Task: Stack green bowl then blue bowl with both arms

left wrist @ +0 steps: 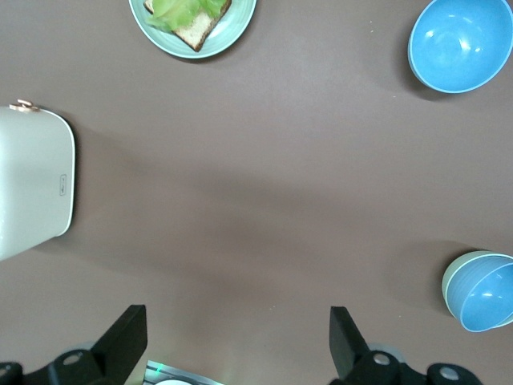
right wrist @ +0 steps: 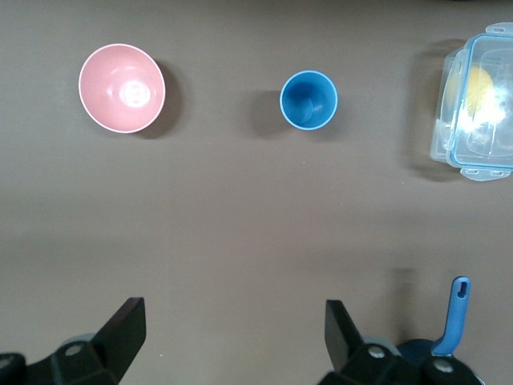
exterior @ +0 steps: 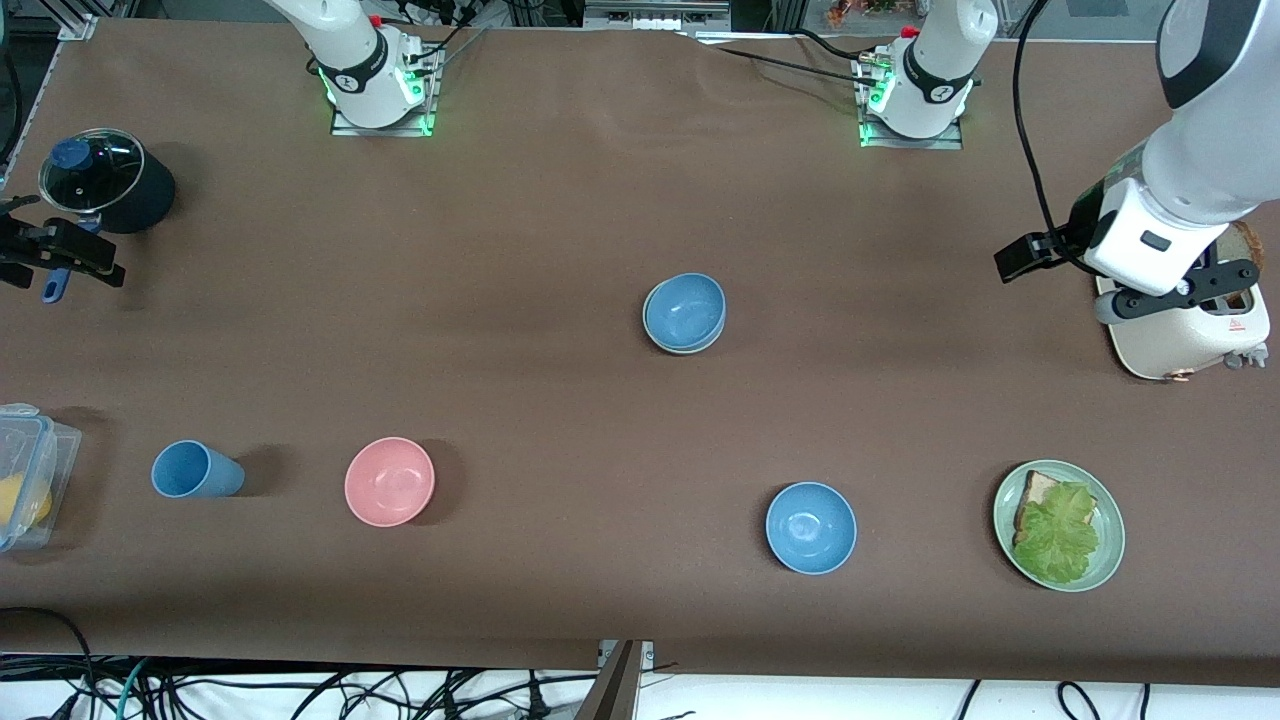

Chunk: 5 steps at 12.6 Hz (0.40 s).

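Blue bowl (exterior: pixel 686 308) sits nested in green bowl (exterior: pixel 652 325) — well apart from both grippers' spread, empty fingers: left gripper (left wrist: pixel 236 346), right gripper (right wrist: pixel 234 341).

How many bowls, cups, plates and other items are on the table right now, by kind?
Bowls: 4, blue bowl nested in green bowl, brighter blue bowl, pink bowl
Cups: 1, blue cup
Plates: 1, green plate
Pots: 1, lidded pot
Containers: 1, clear box
Toasters: 1, toaster
Total: 9
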Motion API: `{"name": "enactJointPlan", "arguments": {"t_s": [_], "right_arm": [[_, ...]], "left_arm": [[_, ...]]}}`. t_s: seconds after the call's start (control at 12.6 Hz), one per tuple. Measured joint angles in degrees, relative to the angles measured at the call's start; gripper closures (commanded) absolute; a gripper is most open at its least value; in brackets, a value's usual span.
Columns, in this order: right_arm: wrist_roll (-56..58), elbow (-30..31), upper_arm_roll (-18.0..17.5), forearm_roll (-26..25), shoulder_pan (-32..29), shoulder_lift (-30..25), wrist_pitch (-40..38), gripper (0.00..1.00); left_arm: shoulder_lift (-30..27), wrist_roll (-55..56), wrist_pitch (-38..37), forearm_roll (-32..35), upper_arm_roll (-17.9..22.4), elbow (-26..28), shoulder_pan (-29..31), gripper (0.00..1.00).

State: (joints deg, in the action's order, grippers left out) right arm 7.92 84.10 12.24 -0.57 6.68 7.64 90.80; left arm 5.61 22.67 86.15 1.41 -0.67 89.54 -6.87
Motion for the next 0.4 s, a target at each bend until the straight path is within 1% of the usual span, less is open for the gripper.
{"name": "enactJointPlan", "arguments": {"t_s": [0.4], "right_arm": [[0.0,0.0,-0.1,0.0,0.0,0.0,0.0,0.01]], "left_arm": [[-0.2,-4.28,-0.06,0.0,0.02,-0.47,2.39,0.0]]}}
